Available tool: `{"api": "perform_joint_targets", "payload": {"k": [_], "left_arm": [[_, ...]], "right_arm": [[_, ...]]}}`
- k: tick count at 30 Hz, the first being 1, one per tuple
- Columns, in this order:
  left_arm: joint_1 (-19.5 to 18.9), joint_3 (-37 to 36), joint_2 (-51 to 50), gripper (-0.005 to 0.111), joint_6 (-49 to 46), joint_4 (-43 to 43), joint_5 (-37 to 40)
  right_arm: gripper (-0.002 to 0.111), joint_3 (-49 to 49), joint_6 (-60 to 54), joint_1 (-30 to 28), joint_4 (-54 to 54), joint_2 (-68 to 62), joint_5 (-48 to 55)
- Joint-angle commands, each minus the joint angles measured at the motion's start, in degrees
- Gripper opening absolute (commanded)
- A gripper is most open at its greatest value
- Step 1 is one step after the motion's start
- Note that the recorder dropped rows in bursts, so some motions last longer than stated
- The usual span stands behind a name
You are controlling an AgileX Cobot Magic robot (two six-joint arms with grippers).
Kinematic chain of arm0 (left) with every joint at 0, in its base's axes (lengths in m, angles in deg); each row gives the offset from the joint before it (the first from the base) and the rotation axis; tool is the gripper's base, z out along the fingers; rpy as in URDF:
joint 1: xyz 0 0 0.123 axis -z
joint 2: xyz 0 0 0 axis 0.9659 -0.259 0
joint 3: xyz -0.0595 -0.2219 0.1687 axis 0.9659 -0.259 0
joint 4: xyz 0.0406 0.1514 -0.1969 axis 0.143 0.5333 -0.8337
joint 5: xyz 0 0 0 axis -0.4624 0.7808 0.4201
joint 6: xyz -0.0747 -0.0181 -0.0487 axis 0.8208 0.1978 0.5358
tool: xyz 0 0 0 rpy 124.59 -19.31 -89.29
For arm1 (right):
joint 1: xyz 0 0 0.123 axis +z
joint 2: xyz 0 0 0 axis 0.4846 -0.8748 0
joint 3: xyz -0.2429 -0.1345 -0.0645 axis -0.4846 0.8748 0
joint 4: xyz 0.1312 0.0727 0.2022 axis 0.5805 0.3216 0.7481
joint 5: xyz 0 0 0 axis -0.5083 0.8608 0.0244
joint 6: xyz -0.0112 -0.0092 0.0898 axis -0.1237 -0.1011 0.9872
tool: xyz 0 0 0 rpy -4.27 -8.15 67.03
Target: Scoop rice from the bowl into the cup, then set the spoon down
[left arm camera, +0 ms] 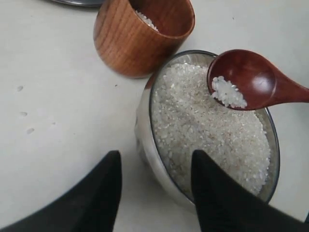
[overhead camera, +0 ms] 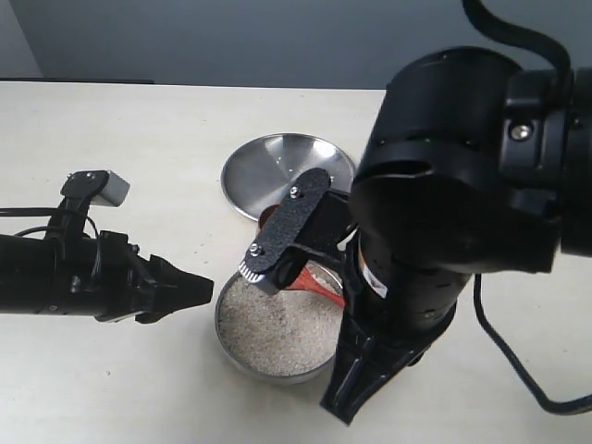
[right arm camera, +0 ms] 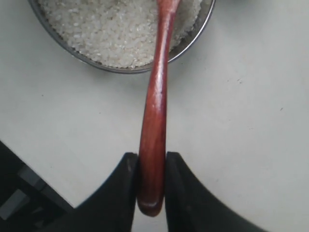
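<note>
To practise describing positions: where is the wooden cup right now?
The cup stands upright close beside the rim of the bowl, between it and the steel plate, seen best in the left wrist view.

The bowl [left arm camera: 145,140] fills the lower right of the frame, full of rice [left arm camera: 203,140]. The spoon [left arm camera: 251,79] hangs over its upper right rim with a small clump of grains in the head (the handle leaves the frame at the right edge). The cup [left arm camera: 130,38] stands at the upper middle, just beside the bowl, a few grains showing inside. At the bottom edge, the left gripper [left arm camera: 156,152] has its two black fingers apart, one on each side of the bowl's wall.
</note>
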State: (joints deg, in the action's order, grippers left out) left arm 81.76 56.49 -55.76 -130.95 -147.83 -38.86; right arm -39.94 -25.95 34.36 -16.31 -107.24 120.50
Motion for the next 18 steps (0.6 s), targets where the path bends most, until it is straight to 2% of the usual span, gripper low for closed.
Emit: {"api": "perform_joint_targets", "payload": {"k": [1,8,12,18], "left_arm": [[0.2,-0.2,-0.1,0.045,0.1,0.3,0.6],[0.2,-0.2,-0.1,0.045,0.1,0.5,0.6],[0.2,-0.2,-0.1,0.045,0.1,0.5,0.6],[0.2,-0.2,-0.1,0.045,0.1,0.5,0.6]], "right_arm": [[-0.001,0.6,0.8,0.0,1.7,1.2,0.1],[-0.001,7.1,7.9,0.0,0.4,6.0,-2.0],[-0.001,7.4,9.3,0.0,0.3,7.4,-6.5],[-0.001,7.4,12.7,0.0,-4.9,7.4,-7.8]]}}
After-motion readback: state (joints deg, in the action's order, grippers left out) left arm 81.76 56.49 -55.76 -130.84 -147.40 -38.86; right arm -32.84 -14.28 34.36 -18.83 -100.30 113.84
